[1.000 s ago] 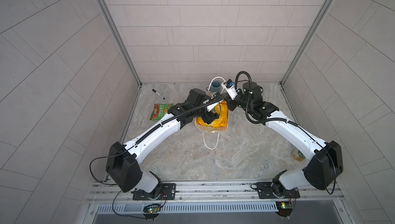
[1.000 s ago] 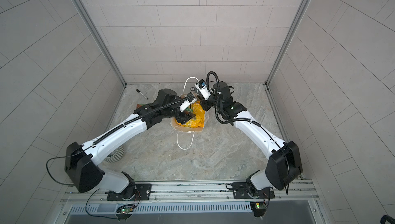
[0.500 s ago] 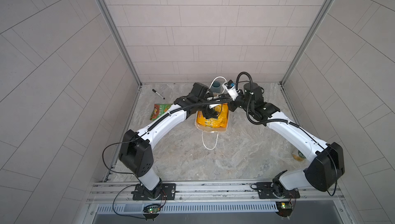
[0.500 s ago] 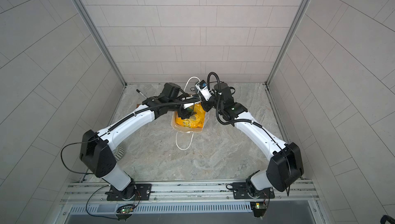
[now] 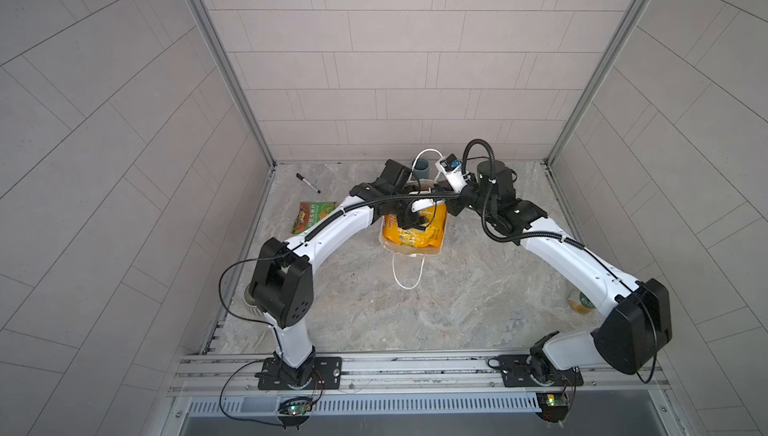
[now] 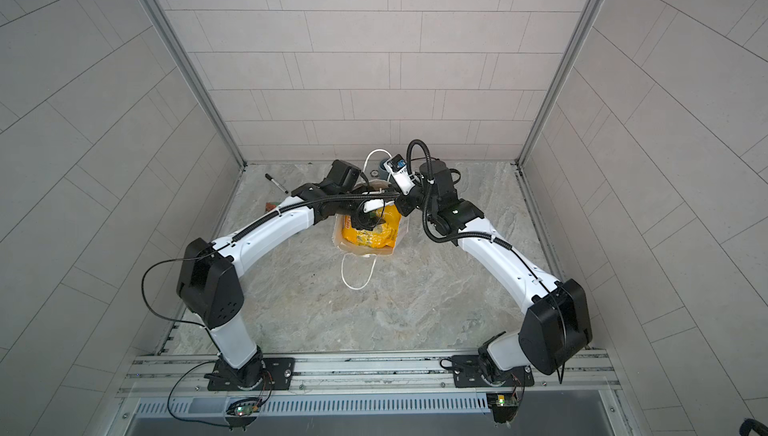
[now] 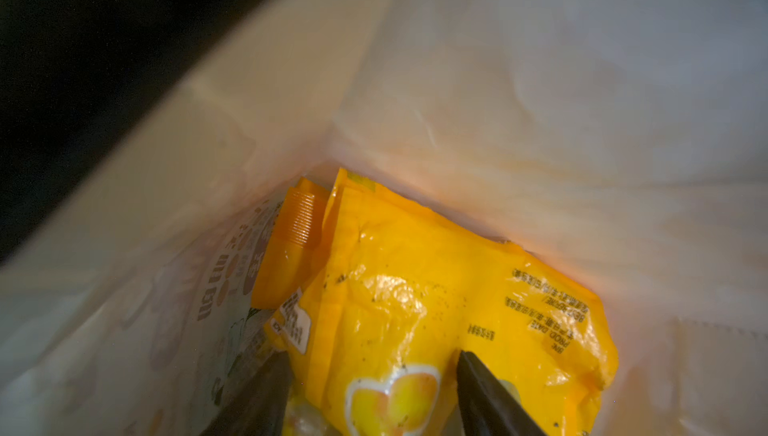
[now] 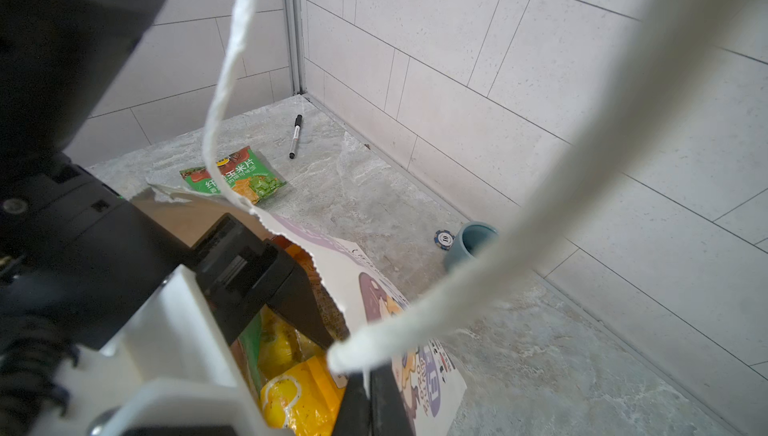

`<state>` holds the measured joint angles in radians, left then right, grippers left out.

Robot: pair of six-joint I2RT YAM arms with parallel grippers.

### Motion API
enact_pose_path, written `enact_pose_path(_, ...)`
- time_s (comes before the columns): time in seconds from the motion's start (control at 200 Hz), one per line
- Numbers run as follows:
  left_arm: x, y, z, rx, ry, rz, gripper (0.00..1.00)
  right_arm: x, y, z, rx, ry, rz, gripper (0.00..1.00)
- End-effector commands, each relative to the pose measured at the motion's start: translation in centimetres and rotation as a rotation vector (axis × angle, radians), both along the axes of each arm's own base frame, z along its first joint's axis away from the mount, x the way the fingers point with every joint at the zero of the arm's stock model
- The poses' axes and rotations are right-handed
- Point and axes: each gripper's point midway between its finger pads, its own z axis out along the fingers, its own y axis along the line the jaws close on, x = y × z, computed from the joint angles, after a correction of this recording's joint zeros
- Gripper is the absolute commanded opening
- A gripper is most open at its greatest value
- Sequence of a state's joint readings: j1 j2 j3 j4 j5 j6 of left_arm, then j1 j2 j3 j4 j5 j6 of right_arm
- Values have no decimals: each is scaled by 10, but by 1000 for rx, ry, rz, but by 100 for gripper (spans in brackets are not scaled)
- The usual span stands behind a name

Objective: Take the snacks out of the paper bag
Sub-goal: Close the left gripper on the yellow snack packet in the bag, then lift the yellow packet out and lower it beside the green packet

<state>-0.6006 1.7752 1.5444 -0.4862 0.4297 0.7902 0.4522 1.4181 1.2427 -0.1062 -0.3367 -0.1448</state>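
Observation:
The white paper bag [image 5: 409, 252] [image 6: 365, 250] stands open near the back of the table. My left gripper [image 7: 374, 361] [image 5: 411, 222] is down inside it. Its fingers stand apart on either side of part of a glossy orange-yellow snack packet [image 7: 436, 288] [image 5: 415, 236] [image 6: 370, 236]. More packets lie beside and under that one. My right gripper [image 8: 369, 375] is shut on the bag's far rim at the root of the white cord handle [image 8: 540, 188], beside the printed wall [image 8: 415, 363]. A green and red packet [image 5: 311, 215] [image 8: 235, 174] lies on the table left of the bag.
A black marker pen [image 5: 308, 183] [image 8: 295, 136] lies at the back left. A grey-blue cup [image 5: 422, 170] [image 8: 473, 242] and a poker chip [image 8: 444, 239] sit behind the bag by the rear wall. The bag's other handle [image 5: 409, 276] trails toward the front. Tiled walls close three sides.
My left arm's elbow has swung in while its gripper stayed in the bag, and its jaws have narrowed around the orange-yellow packet. The right arm has held still.

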Motion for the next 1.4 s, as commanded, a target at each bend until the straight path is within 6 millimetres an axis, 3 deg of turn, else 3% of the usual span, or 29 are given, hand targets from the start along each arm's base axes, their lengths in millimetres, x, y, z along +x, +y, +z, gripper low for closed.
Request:
enact_pose_path(0.0,-3,-5,-9,-8,24,-23,52,-11,7,34,62,-89,50,0)
enact_pose_path(0.145,-3,-4,-8,-14,14,-13,32,-10,6,36,70,-87,47,0)
enact_pose_path(0.21,-4,-3,-4,-23,8,-15,30,-10,6,36,73,-89,46,0)
enact_pose_path(0.25,-4,-3,-2,-25,3,-14,23,-9,6,36,73,-89,45,0)
enact_pose_path(0.445,-5,-4,10,-53,-15,-18,10,-10,4,38,79,-92,37,0)
enact_pose_path(0.61,-7,-4,30,-108,-43,7,0,-11,1,40,84,-98,30,0)
enact_pose_path(1.216,-43,15,121,-358,-225,27,0,-1,-7,39,90,-87,-34,0)
enact_pose_path(1.396,-61,21,164,-495,-270,23,0,2,-12,42,87,-88,-71,0)
